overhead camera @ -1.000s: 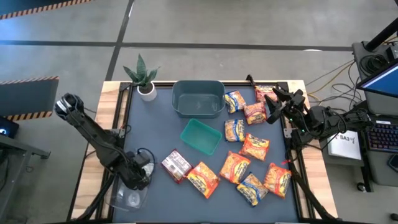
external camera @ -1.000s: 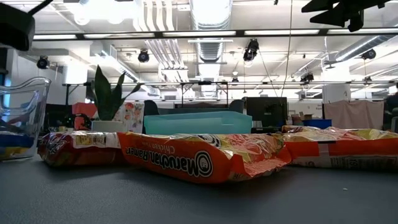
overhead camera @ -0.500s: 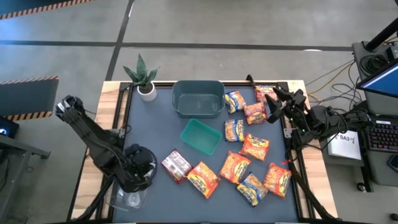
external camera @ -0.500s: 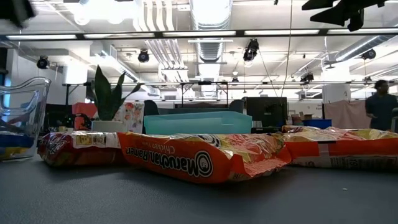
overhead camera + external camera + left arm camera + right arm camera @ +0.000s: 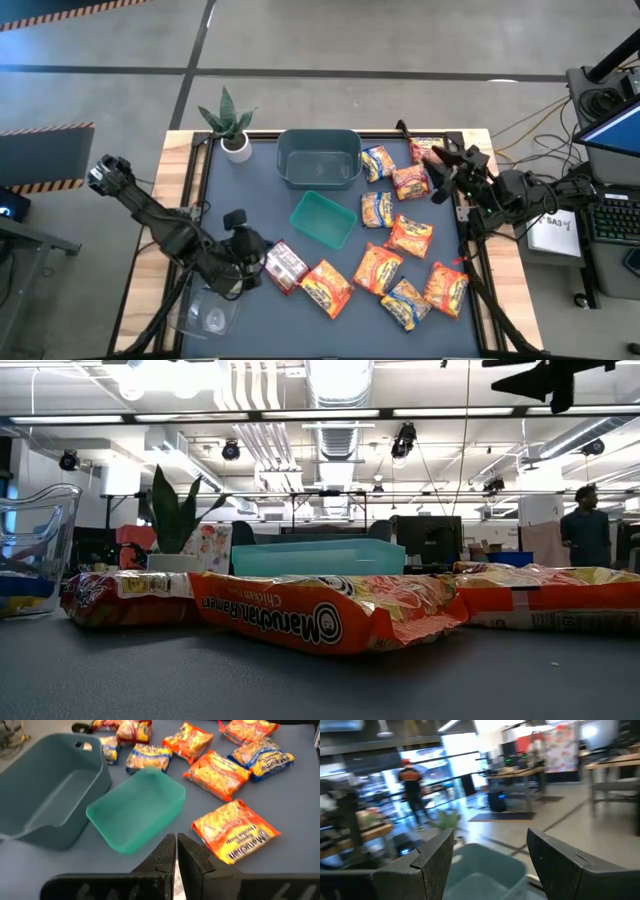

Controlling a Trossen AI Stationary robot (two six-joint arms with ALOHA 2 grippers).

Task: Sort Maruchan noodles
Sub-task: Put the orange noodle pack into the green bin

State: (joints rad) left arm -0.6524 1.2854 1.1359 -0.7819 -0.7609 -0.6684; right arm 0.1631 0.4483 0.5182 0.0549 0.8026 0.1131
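Left tool [image 5: 176, 851] shut, seemingly empty, near noodle packets [image 5: 234, 831].

Counter [image 5: 240, 200] contents, seen from above: ten noodle packets [image 5: 379, 268], one grey-teal tub [image 5: 318, 158], one green tray [image 5: 324, 219], one potted plant [image 5: 232, 125], one clear glass container [image 5: 205, 315], and two robot arms.

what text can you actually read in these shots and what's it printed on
"Maruchan Ramen": orange packet, front and centre in the low view, printed upside down.
"Maruchan": orange packet nearest the shut left gripper, also upside down.
"Chicken": smaller, on the same packet in the low view.
Most other print on the packets: too small or blurred to read.
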